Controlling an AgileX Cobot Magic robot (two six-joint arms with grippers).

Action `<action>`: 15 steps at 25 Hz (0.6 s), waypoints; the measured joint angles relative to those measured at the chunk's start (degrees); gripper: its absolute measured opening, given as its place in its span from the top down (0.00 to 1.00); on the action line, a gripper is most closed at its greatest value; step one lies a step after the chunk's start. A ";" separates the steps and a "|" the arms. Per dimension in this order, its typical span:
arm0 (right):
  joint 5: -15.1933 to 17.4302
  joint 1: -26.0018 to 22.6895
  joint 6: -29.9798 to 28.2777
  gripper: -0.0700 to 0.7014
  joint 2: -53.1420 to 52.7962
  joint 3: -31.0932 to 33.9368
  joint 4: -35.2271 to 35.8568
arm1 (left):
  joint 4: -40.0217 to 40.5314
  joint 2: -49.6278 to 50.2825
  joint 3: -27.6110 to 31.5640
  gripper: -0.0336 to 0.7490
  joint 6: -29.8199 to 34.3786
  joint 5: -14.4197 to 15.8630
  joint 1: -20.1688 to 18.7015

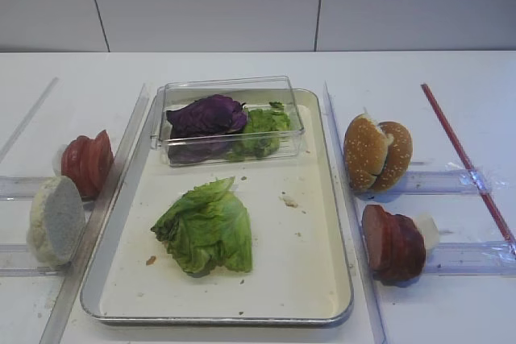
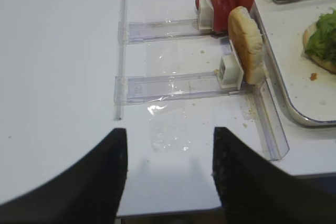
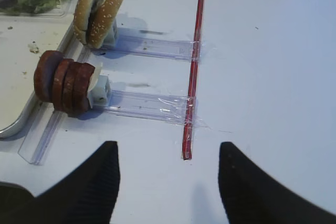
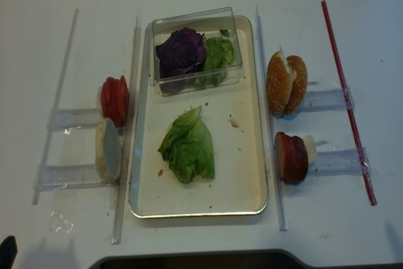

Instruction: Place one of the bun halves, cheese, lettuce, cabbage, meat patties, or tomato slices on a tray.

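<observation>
You see the crinkled light-green lettuce leaf (image 1: 205,227) already lying mid-floor in the shallow rectangular metal tray (image 1: 322,279), placement looks done, both black grippers, right (image 3: 168,174) and left (image 2: 169,169), spread, empty, outside it.

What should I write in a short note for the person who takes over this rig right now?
Left gripper: open, empty, above bare table.
Right gripper: open, empty, near the red straw.
Lettuce lies on the tray, apparently over a bun half.
Beside the tray: tomato slices and one bun half on the left; two bun halves and meat patties on the right.
Done: lettuce placed. Left: the other ingredients, if wanted.
</observation>
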 joint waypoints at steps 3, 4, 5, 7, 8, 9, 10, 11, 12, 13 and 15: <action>0.00 0.00 0.00 0.35 0.00 0.00 0.00 | 0.00 0.00 0.00 0.51 0.00 0.00 0.00; 0.00 0.00 0.00 0.35 0.00 0.00 0.00 | 0.00 0.00 0.00 0.51 0.00 0.00 0.00; 0.00 0.00 0.00 0.35 0.00 0.00 0.00 | 0.00 0.00 0.00 0.51 0.00 0.00 0.00; 0.00 0.00 0.00 0.35 0.00 0.00 0.00 | 0.00 0.00 0.00 0.51 0.00 0.00 0.00; 0.00 0.00 0.00 0.35 0.00 0.00 0.00 | 0.00 0.00 0.00 0.51 0.00 0.00 0.00; 0.00 0.00 0.00 0.35 0.00 0.00 0.00 | 0.00 0.00 0.00 0.51 0.00 0.00 0.00; 0.00 0.00 0.00 0.35 0.00 0.00 0.00 | 0.00 0.00 0.00 0.51 0.00 0.00 0.00; 0.00 0.00 0.00 0.35 0.00 0.00 0.00 | 0.00 0.00 0.00 0.51 0.00 0.00 0.00; 0.00 0.00 0.00 0.35 0.00 0.00 0.00 | 0.00 0.00 0.00 0.51 0.00 0.00 0.00; 0.00 0.00 0.00 0.35 0.00 0.00 0.00 | 0.00 0.00 0.00 0.51 0.00 0.00 0.00; 0.00 0.00 0.00 0.35 0.00 0.00 0.00 | 0.00 0.00 0.00 0.51 0.00 0.00 0.00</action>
